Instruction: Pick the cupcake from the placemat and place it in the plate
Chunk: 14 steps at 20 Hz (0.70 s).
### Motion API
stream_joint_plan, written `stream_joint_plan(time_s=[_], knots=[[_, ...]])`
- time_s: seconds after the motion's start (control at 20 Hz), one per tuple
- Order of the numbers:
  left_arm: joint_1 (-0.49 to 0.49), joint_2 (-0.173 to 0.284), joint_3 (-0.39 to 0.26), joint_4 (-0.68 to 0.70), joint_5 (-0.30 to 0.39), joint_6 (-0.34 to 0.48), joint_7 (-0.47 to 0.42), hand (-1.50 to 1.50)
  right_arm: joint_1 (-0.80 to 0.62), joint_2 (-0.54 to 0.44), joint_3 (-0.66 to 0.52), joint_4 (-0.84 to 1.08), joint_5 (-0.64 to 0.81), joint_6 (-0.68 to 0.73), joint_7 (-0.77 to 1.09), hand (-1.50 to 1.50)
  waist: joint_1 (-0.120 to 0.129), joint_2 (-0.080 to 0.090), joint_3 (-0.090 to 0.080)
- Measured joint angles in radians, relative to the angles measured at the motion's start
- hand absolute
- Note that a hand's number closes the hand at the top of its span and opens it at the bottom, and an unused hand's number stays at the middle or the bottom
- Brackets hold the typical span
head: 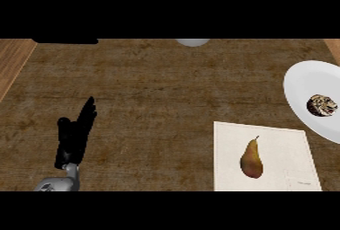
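One bench (166, 90) carries everything you have here, and on it the job looks done: the cupcake (321, 105) already sits in the plate (302, 85) at the right edge, well inside the rim, and nothing holds it. Going down in size, you have one white plate, one pale placemat (279, 148) just below it, and on that mat one pear (251, 159), lying alone with no cupcake beside it. You see one hand, the left hand (74, 139), low on the left side of the bench and well apart from plate and mat; its fingers are straight and pressed together, pointing away from you, pinching nothing. Your right hand does not show at all. Last and smallest, one cupcake. I judge nothing is left but to confirm it sits steady.
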Motion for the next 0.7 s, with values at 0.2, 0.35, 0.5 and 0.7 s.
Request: stream_joint_plan(time_s=[0.2,0.35,0.5,0.7], knots=[[-0.003,0.0,0.002,0.005,0.001,-0.002,0.002,0.0,0.033,-0.007,-0.013,-0.002,-0.025,0.033,-0.003,-1.5,0.004,0.002,0.001],[0.004,-0.002,0.0,0.006,0.001,-0.005,-0.002,0.0,0.05,-0.008,-0.014,-0.014,-0.037,0.049,-0.011,-1.5,0.005,0.001,0.001],[0.017,0.002,0.0,-0.003,0.002,-0.01,-0.005,0.0,0.072,0.017,-0.01,-0.03,-0.045,0.034,-0.032,-1.5,0.006,0.0,0.001],[0.011,0.007,0.008,-0.008,0.009,-0.017,0.001,0.0,0.088,0.022,-0.003,-0.044,-0.052,0.026,-0.042,-1.5,0.008,0.001,0.001]])
